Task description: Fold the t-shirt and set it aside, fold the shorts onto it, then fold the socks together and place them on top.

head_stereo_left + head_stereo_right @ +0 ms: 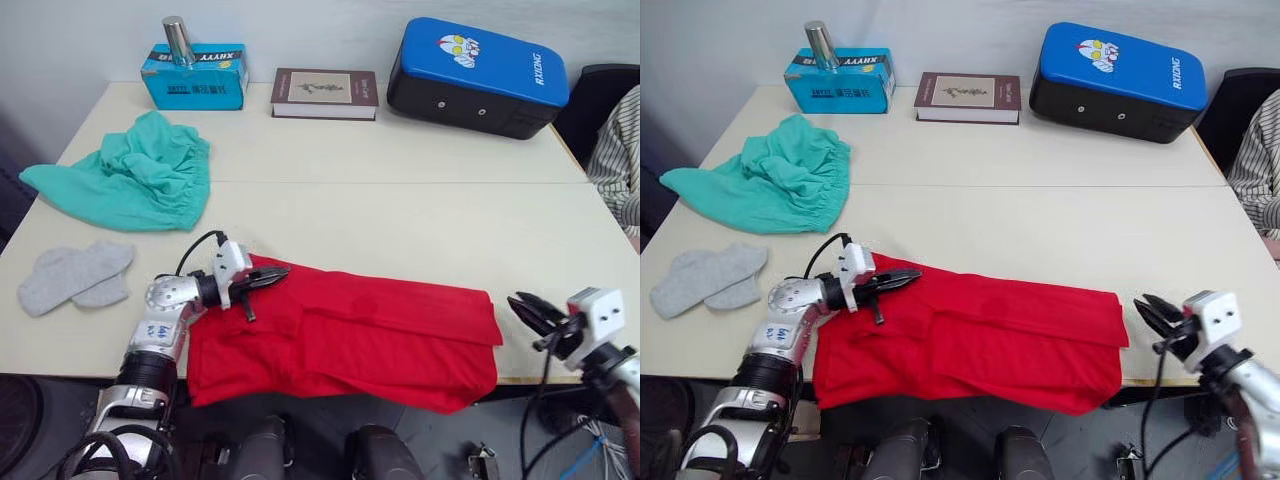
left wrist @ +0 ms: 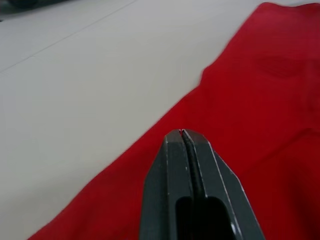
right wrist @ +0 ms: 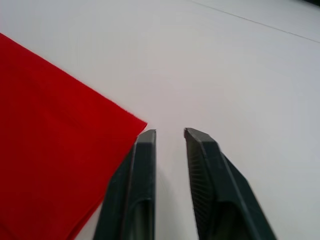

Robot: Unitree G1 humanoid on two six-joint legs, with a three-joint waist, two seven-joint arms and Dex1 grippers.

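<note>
The red t-shirt lies folded into a long band along the table's front edge, its lower part hanging over the edge. My left gripper rests over the shirt's far left corner, shut, fingertips pressed together above the red cloth with nothing seen between them. My right gripper hovers just off the shirt's right end, open by a narrow gap, beside the shirt's corner. The teal shorts sit bunched at the far left. The grey socks lie overlapping at the left edge.
Along the back of the table stand a blue tissue box with a metal cylinder on it, a brown book and a blue and black case. A person's striped sleeve shows at the right.
</note>
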